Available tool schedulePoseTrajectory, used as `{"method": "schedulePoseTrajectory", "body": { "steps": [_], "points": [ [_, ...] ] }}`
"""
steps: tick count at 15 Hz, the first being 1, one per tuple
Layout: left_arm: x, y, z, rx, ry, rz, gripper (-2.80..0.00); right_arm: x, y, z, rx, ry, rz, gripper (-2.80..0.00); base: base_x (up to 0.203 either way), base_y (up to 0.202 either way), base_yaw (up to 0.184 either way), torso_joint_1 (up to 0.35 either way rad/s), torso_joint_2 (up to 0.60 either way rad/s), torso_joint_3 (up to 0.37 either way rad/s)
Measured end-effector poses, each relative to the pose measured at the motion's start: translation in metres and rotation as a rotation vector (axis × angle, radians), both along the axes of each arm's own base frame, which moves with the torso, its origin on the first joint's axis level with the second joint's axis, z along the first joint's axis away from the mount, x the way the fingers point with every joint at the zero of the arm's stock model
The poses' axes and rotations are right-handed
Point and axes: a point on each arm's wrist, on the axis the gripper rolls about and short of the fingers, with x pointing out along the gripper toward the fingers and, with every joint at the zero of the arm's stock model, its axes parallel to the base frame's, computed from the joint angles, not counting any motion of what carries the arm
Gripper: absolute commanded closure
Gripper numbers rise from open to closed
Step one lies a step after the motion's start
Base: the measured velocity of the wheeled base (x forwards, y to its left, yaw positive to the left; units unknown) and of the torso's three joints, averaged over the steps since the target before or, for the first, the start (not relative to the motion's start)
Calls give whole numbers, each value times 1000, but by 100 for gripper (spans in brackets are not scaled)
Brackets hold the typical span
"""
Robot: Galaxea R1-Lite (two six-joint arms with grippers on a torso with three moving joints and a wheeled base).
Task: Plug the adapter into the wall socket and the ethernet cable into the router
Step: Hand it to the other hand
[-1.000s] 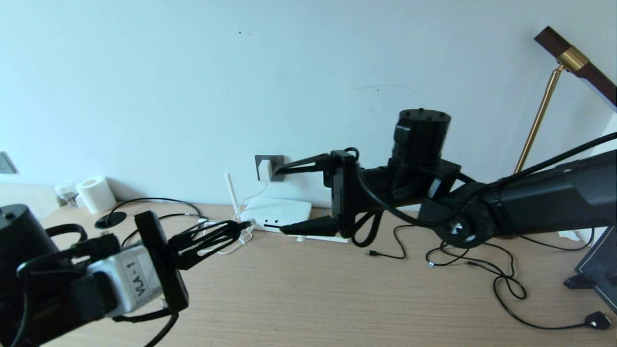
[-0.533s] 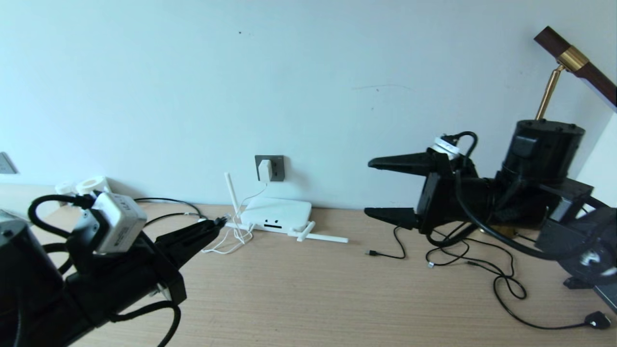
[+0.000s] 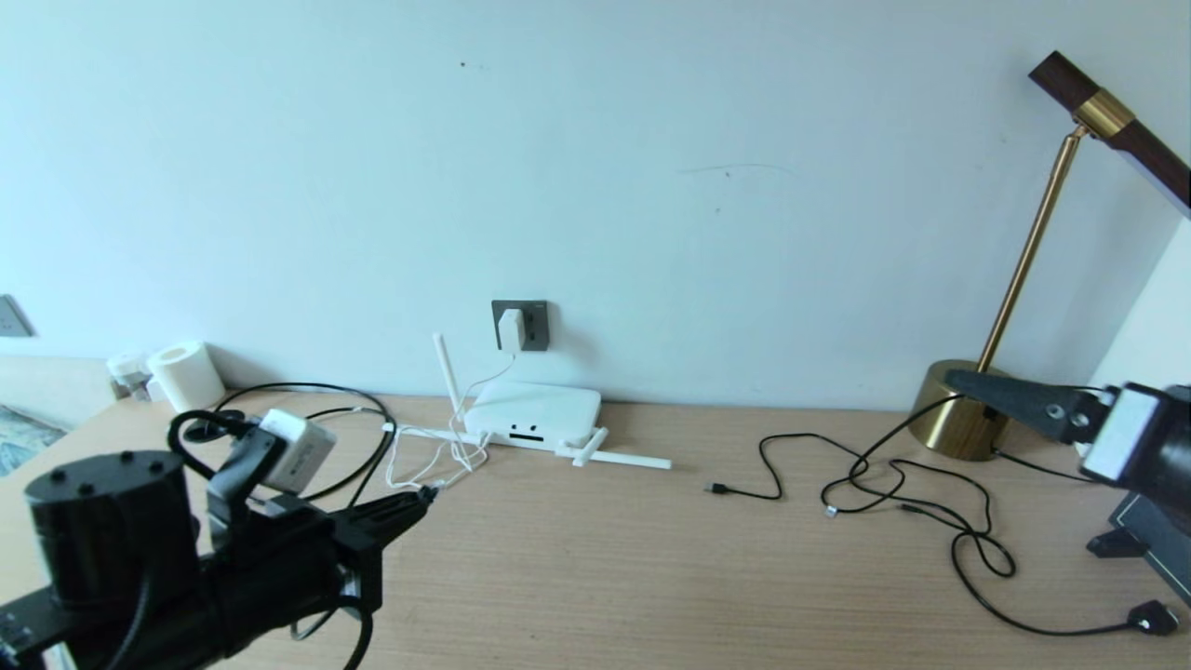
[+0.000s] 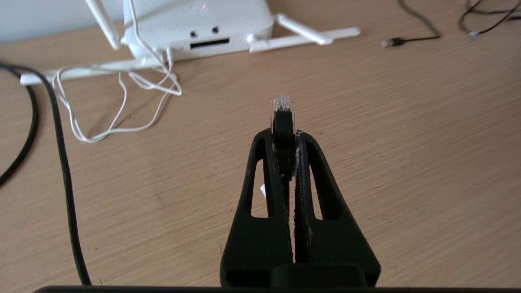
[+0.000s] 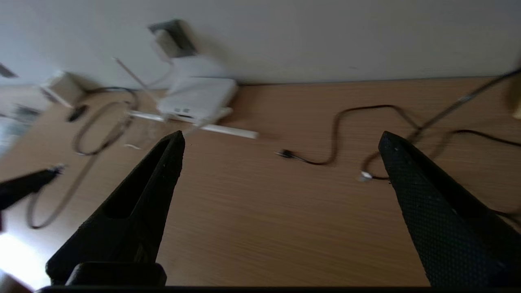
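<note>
The white adapter (image 3: 511, 329) sits in the dark grey wall socket (image 3: 533, 322), its thin white cord hanging down to the router (image 3: 535, 412). My left gripper (image 3: 425, 496) hovers low over the desk in front of the router, shut on the ethernet cable's clip plug (image 4: 282, 110), which sticks out past the fingertips toward the router's port slot (image 4: 209, 42). The black ethernet cable (image 3: 307, 384) loops behind on the left. My right gripper (image 5: 281, 137) is open and holds nothing; one finger (image 3: 1010, 398) shows at the far right.
Thin black cables with small plugs (image 3: 772, 465) lie across the desk's right half. A brass lamp base (image 3: 958, 423) stands at the back right, and a dark stand (image 3: 1149, 526) sits at the right edge. A paper roll (image 3: 184, 375) is at the back left.
My right arm has drawn back from the socket to the far right, leaving the adapter plugged in. My left gripper, still holding the plug, has dropped lower and come back toward me.
</note>
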Motion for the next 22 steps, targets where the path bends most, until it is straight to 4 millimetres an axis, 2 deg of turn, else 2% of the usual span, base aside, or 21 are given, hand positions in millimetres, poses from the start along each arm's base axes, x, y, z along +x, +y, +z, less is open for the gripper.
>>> {"method": "schedulePoseTrajectory", "body": {
  "steps": [2, 4, 7, 10, 13, 16, 18, 22],
  "points": [
    [11, -4, -10, 34, 38, 46, 0, -37, -17, -13, -196, -12, -88, -280, 0, 0, 0, 0, 0, 0],
    [27, -10, -16, 59, 54, 82, 0, -70, -29, -40, -350, -4, -159, -280, 0, 0, 0, 0, 0, 0],
    [49, -24, -25, 87, 68, 99, 0, -101, -38, -83, -508, 53, -305, -280, 0, 0, 0, 0, 0, 0],
    [73, -42, -39, 107, 57, 113, 0, -121, -41, -113, -554, 78, -384, -280, 0, 0, 0, 0, 0, 0],
    [100, -60, -65, 122, 21, 160, 0, -137, -42, -128, -570, 15, -381, -280, 0, 0, 0, 0, 0, 0],
    [126, -77, -89, 130, -21, 220, 0, -153, -39, -140, -548, -32, -261, -280, 0, 0, 0, 0, 0, 0],
    [133, -85, -101, 135, 1, 235, 0, -162, -38, -146, -543, -59, -209, -280, 0, 0, 0, 0, 0, 0],
    [144, -102, -107, 78, 110, 279, 0, -174, -38, -147, -515, -190, -278, -280, 0, 0, 0, 0, 0, 0]
  ]
}}
